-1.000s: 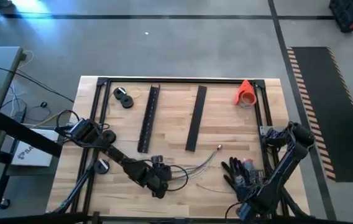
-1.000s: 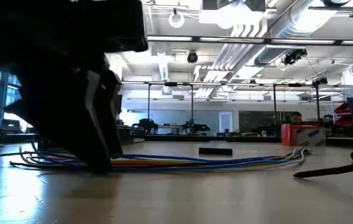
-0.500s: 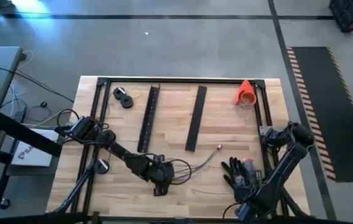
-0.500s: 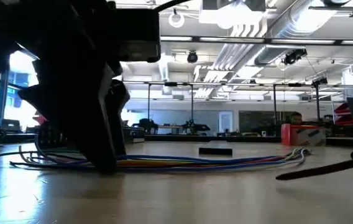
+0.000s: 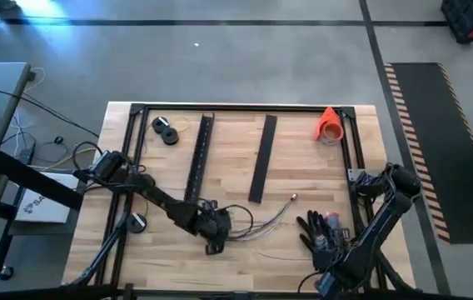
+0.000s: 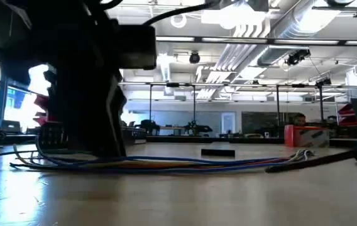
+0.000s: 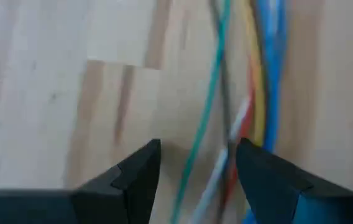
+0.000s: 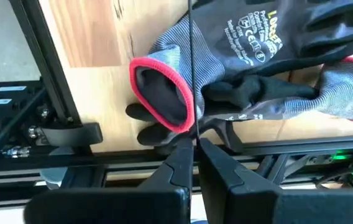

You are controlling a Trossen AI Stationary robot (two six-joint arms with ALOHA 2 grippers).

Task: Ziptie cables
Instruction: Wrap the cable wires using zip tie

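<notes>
The cables (image 5: 257, 225) are a bundle of thin coloured wires lying flat on the wooden table; the low view shows the cables (image 6: 197, 164) stretched across the board. My left gripper (image 5: 214, 233) is open and points down over their left part. In the left wrist view my left gripper (image 7: 195, 163) has the green, white and red wires (image 7: 220, 155) between its fingers. My right gripper (image 8: 195, 155), near the table's right front, is shut on a thin black ziptie (image 8: 190, 74). My left gripper comes at the cables from above, one finger on each side of the bundle's middle wires, and one finger (image 7: 263, 180) covers the blue and yellow wires; I cannot tell whether it touches them. My right gripper pinches the ziptie (image 8: 192, 134) between its two fingers. The strip runs straight out past the fingertips over the gloves, and its free part (image 6: 310, 161) reaches low over the table toward the cables.
Two long black slotted bars (image 5: 199, 158) (image 5: 261, 158) lie at the table's far middle. A black roll (image 5: 166, 131) lies far left and an orange object (image 5: 330, 125) far right. Grey-and-black gloves (image 5: 320, 227) lie beside my right arm. A black frame (image 5: 136, 110) rims the table.
My left gripper has moved a little toward the table's far edge, staying low over the cables' left part. The ziptie's free end has slid along the table toward the left, closer to the cables' right ends.
</notes>
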